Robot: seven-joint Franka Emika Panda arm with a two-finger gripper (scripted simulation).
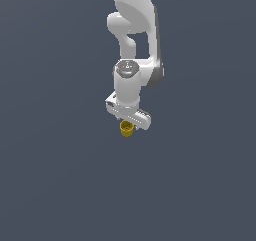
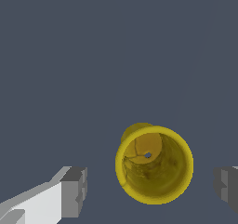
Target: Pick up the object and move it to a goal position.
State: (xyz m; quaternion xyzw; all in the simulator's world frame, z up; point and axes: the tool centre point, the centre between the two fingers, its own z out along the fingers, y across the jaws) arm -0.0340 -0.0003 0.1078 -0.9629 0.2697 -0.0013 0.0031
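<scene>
Background: flat slate-grey all round; I see no edge or texture on the bench [image 1: 60,185] in either view.
Jaws: I read them as open. In the wrist view, both grey fingertips [image 2: 74,192] stand apart from the cup, with grey gaps between each pad and its wall.
Gripper [image 1: 128,121]: pointing down in the exterior view, its white cross-bar tilted, the end at 4 o'clock sitting lower than the end at 10 o'clock.
Object: the mustard-yellow cup [image 2: 154,165] sits between the two fingers in the wrist view, closer to one of them, its open rim facing the camera and a small hole showing in its base.
Object, exterior view: the cup [image 1: 126,129] peeks out just below the cross-bar, at 6 o'clock from the wrist.
Contact: I cannot tell whether the cup rests on the bench.
Arm [image 1: 134,30]: the white links rise from the wrist toward 12 o'clock and leave the exterior view.
</scene>
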